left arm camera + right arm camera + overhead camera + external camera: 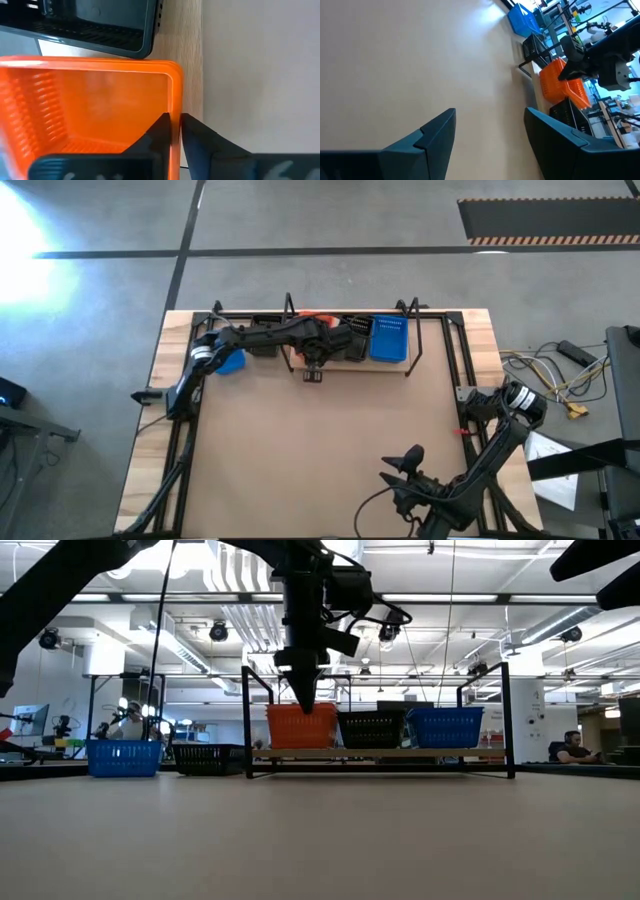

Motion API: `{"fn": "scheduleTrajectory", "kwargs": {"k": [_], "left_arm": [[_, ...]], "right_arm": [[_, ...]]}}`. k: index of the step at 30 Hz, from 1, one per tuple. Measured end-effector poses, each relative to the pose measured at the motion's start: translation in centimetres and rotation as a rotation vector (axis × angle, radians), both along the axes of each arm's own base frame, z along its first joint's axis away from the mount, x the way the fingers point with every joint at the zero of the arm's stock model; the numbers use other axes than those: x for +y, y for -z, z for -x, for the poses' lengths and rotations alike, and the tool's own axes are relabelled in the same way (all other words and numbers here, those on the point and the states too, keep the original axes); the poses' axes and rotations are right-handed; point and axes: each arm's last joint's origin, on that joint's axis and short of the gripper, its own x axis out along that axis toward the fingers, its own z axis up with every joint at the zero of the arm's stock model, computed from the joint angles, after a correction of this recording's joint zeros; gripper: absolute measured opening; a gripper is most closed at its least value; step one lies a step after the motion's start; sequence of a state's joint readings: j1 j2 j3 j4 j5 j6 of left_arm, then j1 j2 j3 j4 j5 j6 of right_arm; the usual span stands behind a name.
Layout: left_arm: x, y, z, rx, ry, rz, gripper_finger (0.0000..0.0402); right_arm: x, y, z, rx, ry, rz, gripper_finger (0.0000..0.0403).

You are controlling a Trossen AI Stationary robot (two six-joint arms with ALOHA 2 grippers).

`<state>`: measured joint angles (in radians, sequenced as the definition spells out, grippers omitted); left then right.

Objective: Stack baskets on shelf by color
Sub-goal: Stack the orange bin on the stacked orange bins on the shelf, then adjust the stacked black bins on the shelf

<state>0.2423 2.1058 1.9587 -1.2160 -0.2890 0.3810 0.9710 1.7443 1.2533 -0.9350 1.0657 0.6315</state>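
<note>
Left tool (174,131) pinches the orange basket (90,105) wall on the shelf (380,753)

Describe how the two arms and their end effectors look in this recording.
Both arms are dark with black links. The left arm has a silver-white band near its base; the right arm has a similar one, plus a black cable. The right end effector has broad, wedge-shaped dark fingers.

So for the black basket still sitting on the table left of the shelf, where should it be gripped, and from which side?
Take the black basket by its long top rim, coming straight down from above with one finger inside and one outside the wall. It sits upright and open-topped, and the left end effector grips the orange basket by its thin rim the same way.
</note>
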Motion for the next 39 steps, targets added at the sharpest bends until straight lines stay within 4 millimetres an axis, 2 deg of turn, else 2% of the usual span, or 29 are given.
{"fn": "scheduleTrajectory", "kwargs": {"k": [7,12,16,20,23,27,32,34,39], "left_arm": [[0.2,-0.5,0.3,-0.012,-0.005,0.014,0.0101],[0.1,-2.6,0.8,-0.077,-0.009,0.006,0.0143],[-0.6,-5.0,1.1,-0.217,0.035,0.066,0.0154],[-0.6,-5.8,-0.2,-0.382,0.092,0.077,0.0151],[-0.3,-5.3,-1.4,-0.434,0.166,0.049,0.0147],[0.0,-2.9,-2.9,-0.4,0.23,0.056,0.0145],[0.3,0.0,-3.9,-0.338,0.223,0.077,0.0145],[0.5,0.5,-4.3,-0.339,0.216,0.064,0.0145],[0.9,0.5,-4.6,-0.365,0.2,0.021,0.0145]], "right_arm": [[0.4,0.0,0.5,0.0,-0.02,0.0,0.0227],[1.1,-0.3,1.6,-0.012,-0.048,-0.019,0.0227],[1.4,-0.6,2.3,-0.039,-0.047,-0.066,0.0227],[1.7,-0.7,2.8,-0.057,-0.052,-0.08,0.0227],[1.7,-0.7,2.8,-0.065,-0.043,-0.094,0.0227],[1.7,-0.7,2.8,-0.071,-0.036,-0.106,0.0227],[1.7,-0.7,2.8,-0.071,-0.036,-0.106,0.0227],[1.7,-0.7,2.8,-0.072,-0.036,-0.107,0.0227],[1.7,-0.7,2.8,-0.073,-0.035,-0.109,0.0227]]}}
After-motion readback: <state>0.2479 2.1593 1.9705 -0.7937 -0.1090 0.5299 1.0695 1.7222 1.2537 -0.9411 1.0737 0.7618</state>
